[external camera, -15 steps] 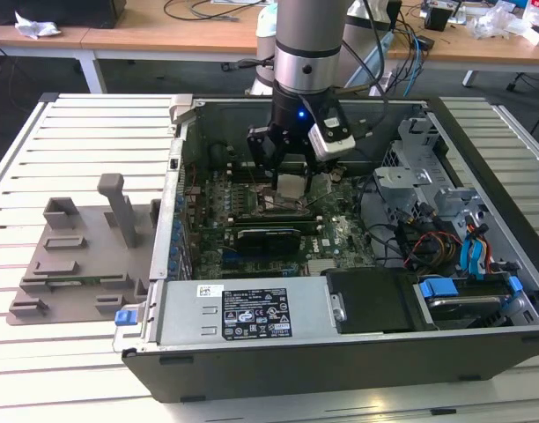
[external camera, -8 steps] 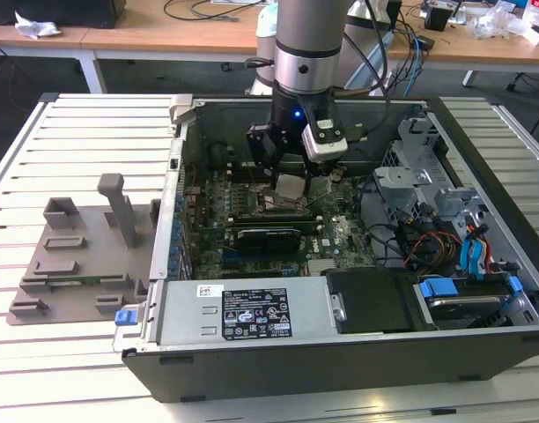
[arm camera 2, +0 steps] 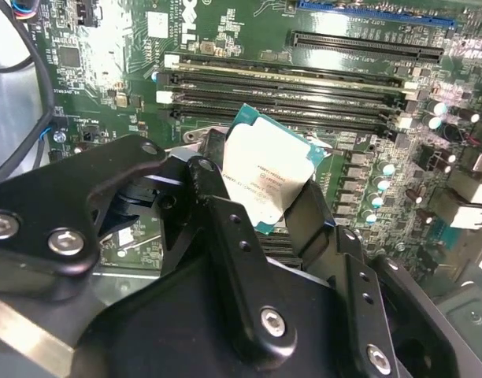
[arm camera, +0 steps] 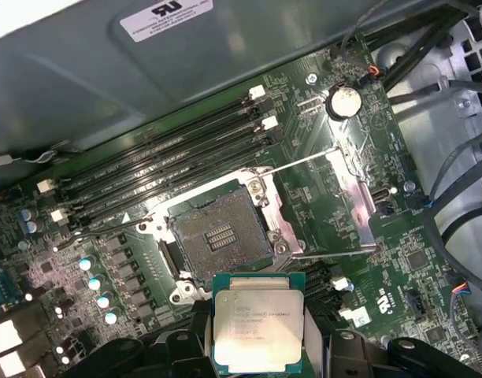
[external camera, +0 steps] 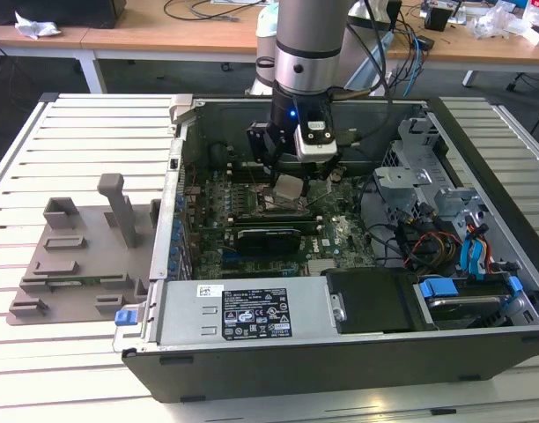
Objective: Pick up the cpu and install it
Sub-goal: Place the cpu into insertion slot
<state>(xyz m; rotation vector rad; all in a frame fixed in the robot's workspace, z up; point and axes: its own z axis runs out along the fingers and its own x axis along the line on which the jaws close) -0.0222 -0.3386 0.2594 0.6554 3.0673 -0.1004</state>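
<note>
My gripper [external camera: 291, 179] is shut on the cpu [external camera: 290, 188], a small square chip with a silver-grey top. I hold it by two opposite edges inside the open computer case [external camera: 340, 352], a little above the motherboard [external camera: 340, 233]. In the first wrist view the cpu [arm camera: 257, 327] hangs just short of the empty black socket [arm camera: 220, 232], whose metal load plate [arm camera: 355, 197] is swung open to one side. In the second wrist view the cpu [arm camera 2: 265, 177] sits tilted between the black fingers [arm camera 2: 308, 213], in front of the memory slots [arm camera 2: 288, 94].
Long memory slots [arm camera: 162, 150] run along one side of the socket, and a coin battery [arm camera: 343, 101] lies beyond it. The power supply [external camera: 243, 313], the drive cage [external camera: 428, 185] and loose cables [external camera: 428, 242] crowd the case. A grey fixture [external camera: 84, 247] lies on the slatted table at the exterior view's left.
</note>
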